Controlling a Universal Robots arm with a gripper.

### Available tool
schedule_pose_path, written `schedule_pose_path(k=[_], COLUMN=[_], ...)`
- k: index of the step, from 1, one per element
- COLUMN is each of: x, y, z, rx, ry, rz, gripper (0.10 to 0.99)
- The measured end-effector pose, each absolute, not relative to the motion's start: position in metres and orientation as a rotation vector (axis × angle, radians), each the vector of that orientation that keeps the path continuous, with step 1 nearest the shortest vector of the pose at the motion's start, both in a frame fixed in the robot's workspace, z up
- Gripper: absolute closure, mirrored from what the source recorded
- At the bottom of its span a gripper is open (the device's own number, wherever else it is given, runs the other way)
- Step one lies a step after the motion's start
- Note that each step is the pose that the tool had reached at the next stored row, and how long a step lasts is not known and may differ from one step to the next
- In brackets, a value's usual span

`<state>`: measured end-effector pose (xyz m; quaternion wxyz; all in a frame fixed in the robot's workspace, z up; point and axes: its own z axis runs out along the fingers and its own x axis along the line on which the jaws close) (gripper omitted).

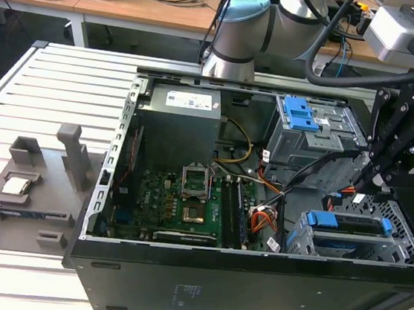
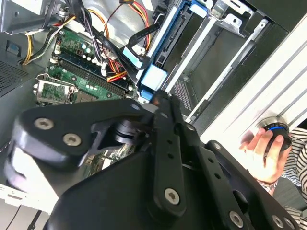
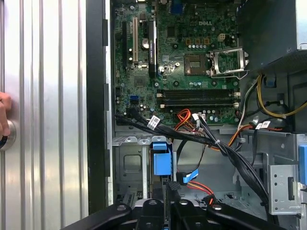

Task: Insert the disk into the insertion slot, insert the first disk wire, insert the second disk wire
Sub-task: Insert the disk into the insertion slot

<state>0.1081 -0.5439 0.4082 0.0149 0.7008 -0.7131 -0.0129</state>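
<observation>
In the exterior view the disk [image 1: 359, 227], with its blue handle [image 1: 325, 218], lies inside the insertion slot [image 1: 298, 242], the low perforated grey cage at the case's front right. My black gripper [image 1: 362, 189] hangs just above the slot's back end. Its fingers are drawn together, and a thick black cable arcs past behind them. In the first wrist view the gripper's fingertips are just below the blue handle [image 3: 160, 163]. A blue connector on a red wire [image 3: 190, 176] lies loose beside it. In the second wrist view the gripper [image 2: 153, 98] is close to the blue handle [image 2: 153, 76].
A taller grey cage with a blue latch [image 1: 301, 113] stands behind the slot. The motherboard [image 1: 179, 200] and power supply [image 1: 177, 122] lie toward the exterior view's left. Grey fixtures [image 1: 32, 180] sit on the slatted table. A person's hand [image 2: 264, 148] rests on a button beside the case.
</observation>
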Motion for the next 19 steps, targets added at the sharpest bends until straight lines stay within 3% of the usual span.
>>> schedule_pose_path(k=[1,2,19], x=[0.1080,0.1080,0.1173], y=[-0.5439,-0.5439,-0.5439], z=[0.4081,0.4081,0.4055], rx=[2.181,2.181,2.180], ry=[-2.219,-2.219,-2.218], rz=[-0.040,-0.040,-0.041], gripper=[0.973,0.980,0.980])
